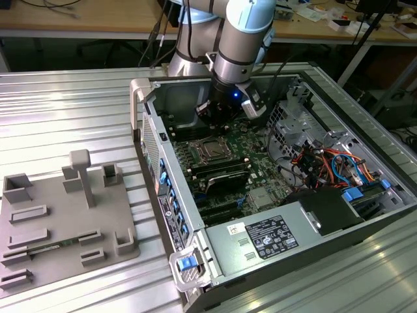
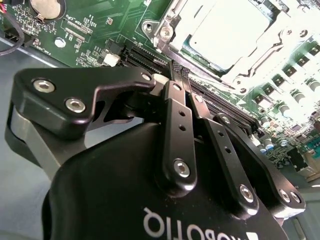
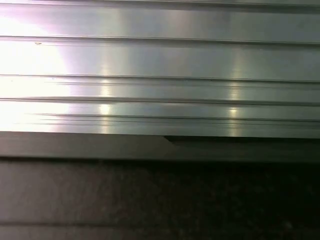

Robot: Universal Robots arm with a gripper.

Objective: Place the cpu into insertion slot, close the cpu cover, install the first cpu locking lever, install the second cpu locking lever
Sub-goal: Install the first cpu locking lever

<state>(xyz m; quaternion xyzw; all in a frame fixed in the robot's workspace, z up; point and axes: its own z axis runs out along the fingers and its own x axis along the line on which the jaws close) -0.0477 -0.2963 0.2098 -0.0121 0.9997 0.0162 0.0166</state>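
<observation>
In the second wrist view the cpu point(image 2: 227, 27) shows its silver-grey top face, lying flat in the insertion slot on the green board. The silvery cpu cover point(image 2: 262, 52) lies down around it, framing the chip. My gripper point(image 2: 173, 75) is shut with nothing between its black fingers point(image 2: 177, 125). Its tips hang just short of the socket's near edge, over the black memory slots. In the exterior view the gripper point(image 1: 208, 116) reaches down into the open computer case, slightly behind the insertion slot point(image 1: 212, 151).
The case walls point(image 1: 153, 140) enclose the board, with a drive cage and coloured cables point(image 1: 326, 160) at the exterior view's right and a grey power supply box point(image 1: 264, 238) in front. A grey fixture plate point(image 1: 62, 218) lies on the ribbed aluminium table point(image 3: 160, 60).
</observation>
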